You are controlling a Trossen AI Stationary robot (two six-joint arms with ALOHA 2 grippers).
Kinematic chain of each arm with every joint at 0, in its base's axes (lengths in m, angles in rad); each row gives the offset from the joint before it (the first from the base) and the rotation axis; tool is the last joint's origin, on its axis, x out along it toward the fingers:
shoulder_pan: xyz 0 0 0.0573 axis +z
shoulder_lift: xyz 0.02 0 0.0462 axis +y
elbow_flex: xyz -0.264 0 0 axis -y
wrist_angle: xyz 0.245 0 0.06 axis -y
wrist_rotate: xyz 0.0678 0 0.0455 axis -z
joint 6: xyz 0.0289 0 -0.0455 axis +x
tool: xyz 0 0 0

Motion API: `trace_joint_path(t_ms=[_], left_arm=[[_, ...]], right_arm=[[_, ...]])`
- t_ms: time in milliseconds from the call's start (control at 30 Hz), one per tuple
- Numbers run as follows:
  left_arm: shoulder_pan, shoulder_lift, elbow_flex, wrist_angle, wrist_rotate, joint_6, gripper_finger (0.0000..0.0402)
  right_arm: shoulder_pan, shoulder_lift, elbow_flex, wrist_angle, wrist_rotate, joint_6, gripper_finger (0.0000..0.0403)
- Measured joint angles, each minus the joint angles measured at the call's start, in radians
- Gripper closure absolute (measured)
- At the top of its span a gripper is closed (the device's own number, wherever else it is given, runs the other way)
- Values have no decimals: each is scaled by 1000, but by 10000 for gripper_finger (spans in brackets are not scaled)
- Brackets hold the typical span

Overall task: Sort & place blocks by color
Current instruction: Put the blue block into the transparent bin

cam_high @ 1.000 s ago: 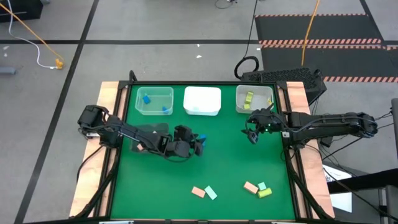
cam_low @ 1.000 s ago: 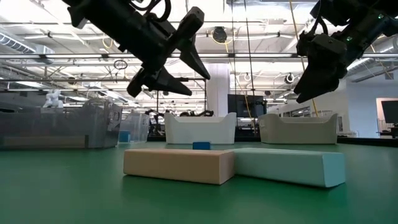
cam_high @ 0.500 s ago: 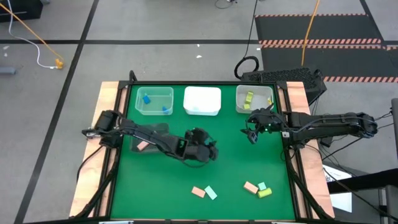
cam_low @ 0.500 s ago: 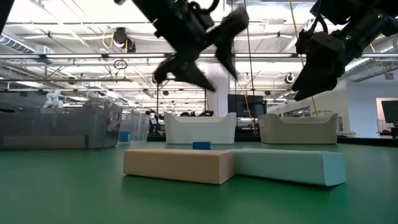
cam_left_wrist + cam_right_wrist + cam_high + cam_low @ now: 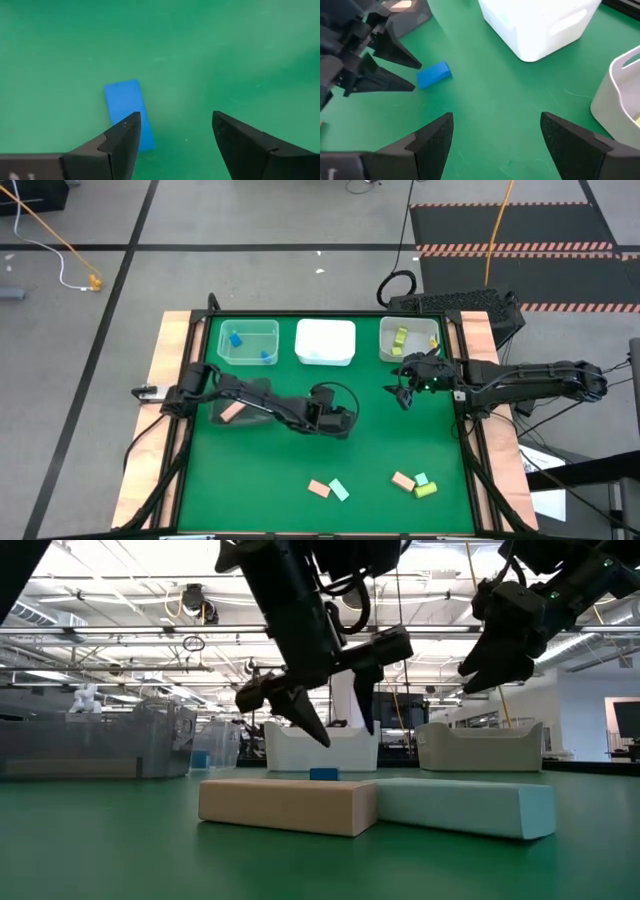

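Note:
A small blue block [image 5: 125, 107] lies flat on the green mat [image 5: 370, 450], alone near the table's middle. My left gripper [image 5: 175, 117] hangs open and slanted down just over it. One fingertip covers the block's near end in the left wrist view, and the right wrist view shows the block [image 5: 434, 75] just past the fingertips. My right gripper [image 5: 402, 392] waits open above the mat at the right, near the far bins. Salmon, mint and yellow-green blocks lie at the near edge.
Three bins stand along the far edge: a clear one [image 5: 248, 342] holding blue blocks, a white one [image 5: 325, 342], and one [image 5: 408, 340] with yellow-green blocks. A salmon block [image 5: 231, 412] lies under my left arm. A salmon block [image 5: 319, 488] and a mint block [image 5: 339, 491] lie at the near edge.
My left gripper has swung toward the table's right, sunk a little and tipped its fingers steeply down over the blue block. The block has stayed where it was. My right arm has kept still.

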Motion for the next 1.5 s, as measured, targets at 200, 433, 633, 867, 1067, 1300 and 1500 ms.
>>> trace_joint_path(t_ms=[200, 433, 633, 867, 1067, 1300, 1500], left_arm=[[1, 1, 0, -46, 0, 27, 104], [10, 28, -9, -51, -4, 53, 92], [11, 93, -10, -5, -24, 47, 128], [10, 112, -6, -32, -43, 102, 209], [12, 106, -7, -47, -37, 107, 271], [21, 5, -12, 6, 5, 210, 271], [68, -112, -11, -14, -28, 352, 271]], right_arm=[[0, -1, 0, 8, 0, 0, 112], [0, -1, 0, 8, 0, 0, 112], [0, -1, 0, 15, 0, 0, 112], [0, -1, 0, 23, 0, 0, 112], [0, 0, 0, 23, 0, 0, 112], [0, -1, 0, 24, 0, 0, 112], [0, 0, 0, 24, 0, 0, 112]])
